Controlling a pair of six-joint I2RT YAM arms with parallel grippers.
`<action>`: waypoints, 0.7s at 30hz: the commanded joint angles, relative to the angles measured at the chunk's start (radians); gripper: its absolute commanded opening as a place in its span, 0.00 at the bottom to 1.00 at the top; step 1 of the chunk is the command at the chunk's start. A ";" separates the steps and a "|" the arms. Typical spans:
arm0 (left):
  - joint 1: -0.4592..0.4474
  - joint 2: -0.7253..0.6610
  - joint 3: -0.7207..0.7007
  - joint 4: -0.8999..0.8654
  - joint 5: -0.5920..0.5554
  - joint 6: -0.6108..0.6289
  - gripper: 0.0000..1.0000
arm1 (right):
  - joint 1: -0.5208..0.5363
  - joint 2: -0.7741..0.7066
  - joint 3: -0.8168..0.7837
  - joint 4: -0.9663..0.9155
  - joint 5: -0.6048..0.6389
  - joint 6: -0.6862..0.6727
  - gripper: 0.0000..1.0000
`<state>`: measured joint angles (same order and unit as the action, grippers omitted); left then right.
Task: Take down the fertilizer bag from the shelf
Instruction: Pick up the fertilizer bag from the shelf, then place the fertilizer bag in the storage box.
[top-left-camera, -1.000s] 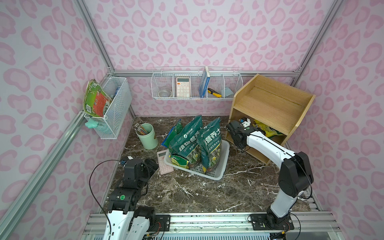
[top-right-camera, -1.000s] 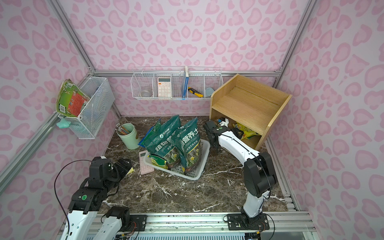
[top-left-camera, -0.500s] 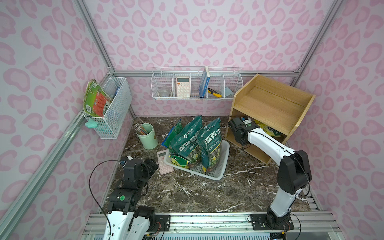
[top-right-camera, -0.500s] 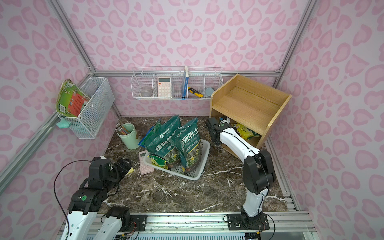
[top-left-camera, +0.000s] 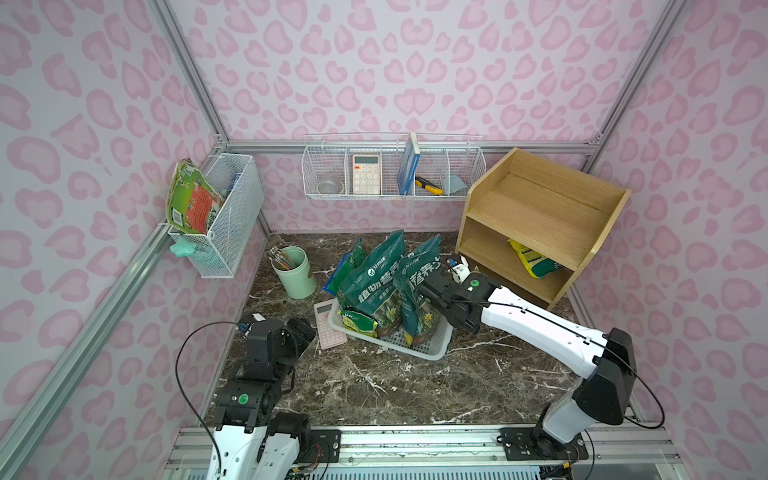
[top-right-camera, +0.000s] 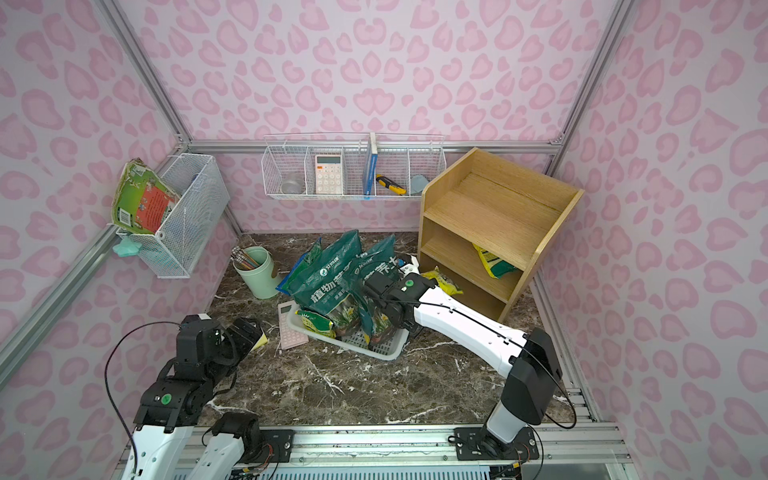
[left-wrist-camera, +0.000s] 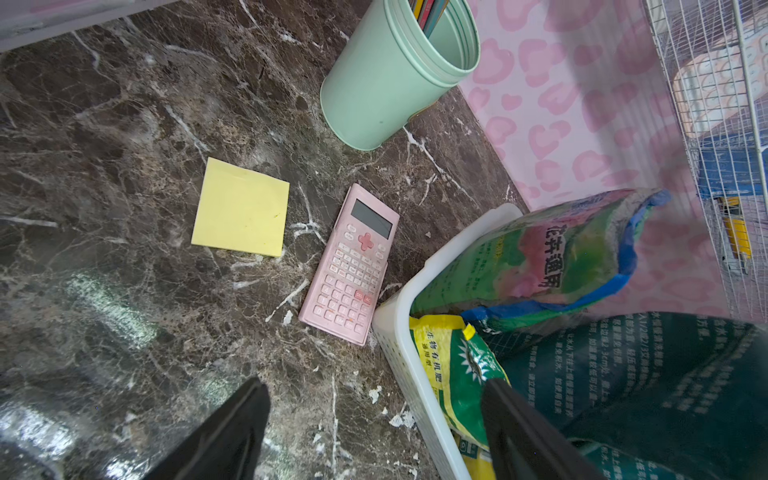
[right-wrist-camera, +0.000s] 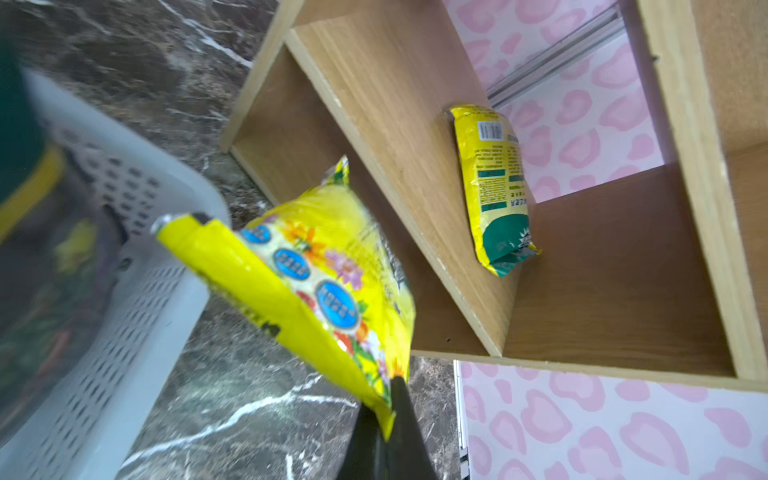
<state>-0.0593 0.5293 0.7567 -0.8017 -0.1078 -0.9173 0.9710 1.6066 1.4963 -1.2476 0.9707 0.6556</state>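
Observation:
My right gripper (right-wrist-camera: 388, 399) is shut on the edge of a yellow fertilizer bag (right-wrist-camera: 328, 266) printed with flowers. The bag hangs over the marble between the white basket and the light-wood shelf (top-left-camera: 536, 208), just outside its lowest tier, and shows in a top view (top-right-camera: 446, 282) behind the right arm. Another yellow-and-green bag (top-left-camera: 534, 259) leans inside the shelf's middle tier and shows in the right wrist view (right-wrist-camera: 494, 187). My left gripper (left-wrist-camera: 376, 386) is open and empty, low at the front left beside the basket.
A white basket (top-left-camera: 432, 353) holds several tall green bags. A pink calculator (top-left-camera: 328, 328), a yellow sticky note (left-wrist-camera: 241, 212) and a mint pencil cup (top-left-camera: 295, 272) sit left of it. Wire baskets hang on the back wall (top-left-camera: 390, 170) and left wall (top-left-camera: 224, 216).
My right gripper has shut on the yellow flowered bag at the shelf and drawn back with it toward the basket. The left arm has not moved.

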 joint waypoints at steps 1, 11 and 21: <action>0.000 -0.010 0.007 -0.024 -0.024 0.006 0.85 | 0.081 -0.038 -0.007 -0.069 -0.036 0.119 0.00; 0.001 -0.024 0.010 -0.027 -0.032 0.006 0.86 | 0.299 -0.132 -0.063 -0.068 -0.132 0.193 0.00; 0.001 -0.019 0.007 -0.026 -0.031 0.004 0.87 | 0.422 -0.024 0.126 -0.041 -0.219 0.155 0.00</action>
<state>-0.0593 0.5102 0.7582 -0.8215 -0.1284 -0.9173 1.3830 1.5524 1.5761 -1.3102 0.7673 0.8349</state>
